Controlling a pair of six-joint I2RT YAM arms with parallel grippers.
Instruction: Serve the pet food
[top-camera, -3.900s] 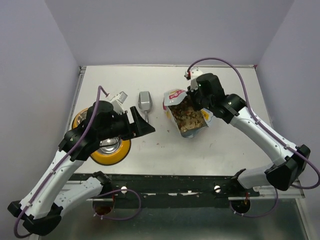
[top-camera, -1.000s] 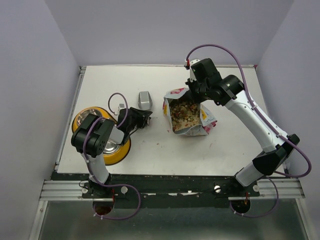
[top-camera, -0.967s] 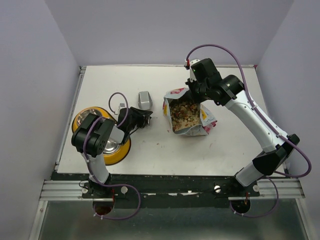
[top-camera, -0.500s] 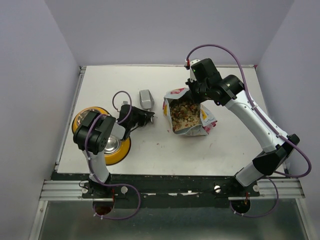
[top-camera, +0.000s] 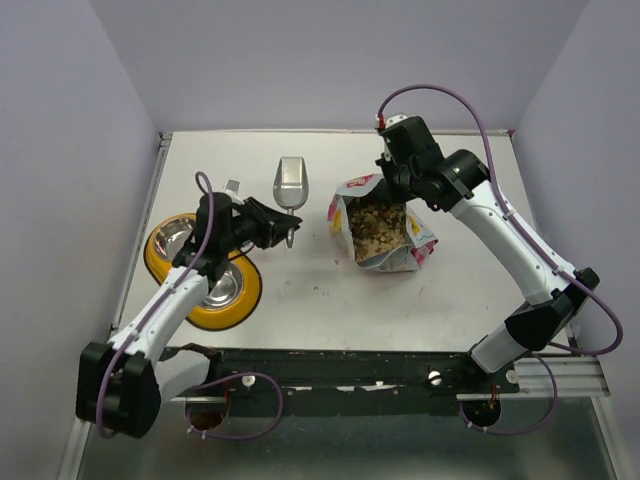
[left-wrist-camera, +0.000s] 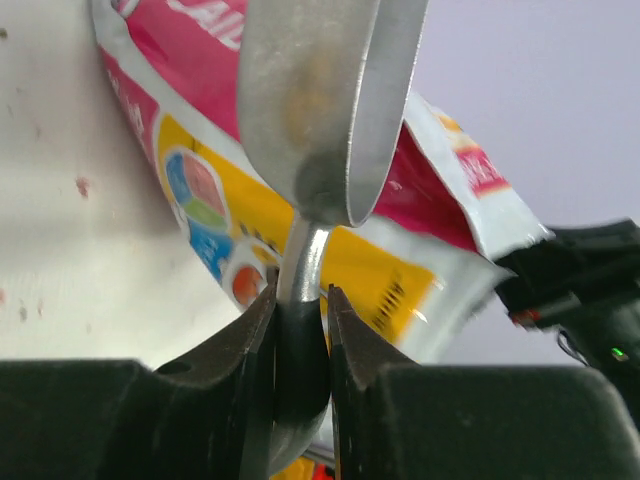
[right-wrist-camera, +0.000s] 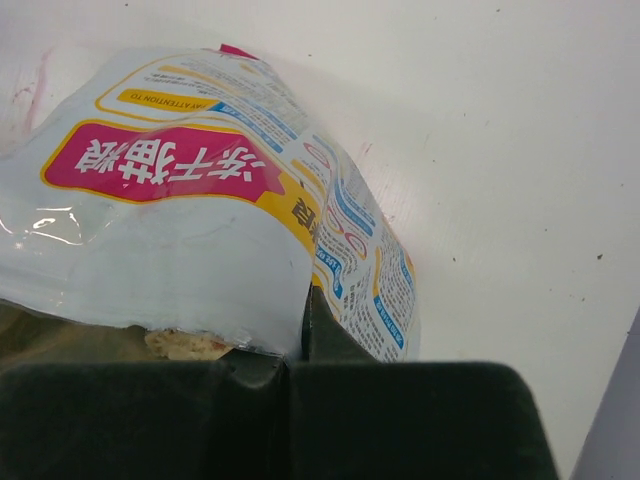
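Note:
The pet food (top-camera: 378, 222) is brown kibble filling an open yellow-white bag (top-camera: 392, 252) at the table's middle right. My right gripper (top-camera: 393, 186) is shut on the bag's far rim; in the right wrist view its jaws (right-wrist-camera: 300, 340) pinch the bag wall (right-wrist-camera: 200, 230), with a little kibble (right-wrist-camera: 185, 345) showing inside. My left gripper (top-camera: 284, 230) is shut on the handle of the silver scoop (top-camera: 291, 184), left of the bag. In the left wrist view the scoop (left-wrist-camera: 320, 100) looks empty and points toward the bag (left-wrist-camera: 400, 270), its handle clamped between my fingers (left-wrist-camera: 300, 310).
The yellow double-bowl feeder (top-camera: 232, 312) with steel bowls lies at the table's left, partly under my left arm. A few crumbs dot the white table (top-camera: 330, 290) in front of the bag. Purple walls close in the table on three sides.
My left gripper closed on the scoop's handle and the arm stretched out, carrying the scoop off the table and farther back. The right gripper kept its hold; the bag shifted slightly.

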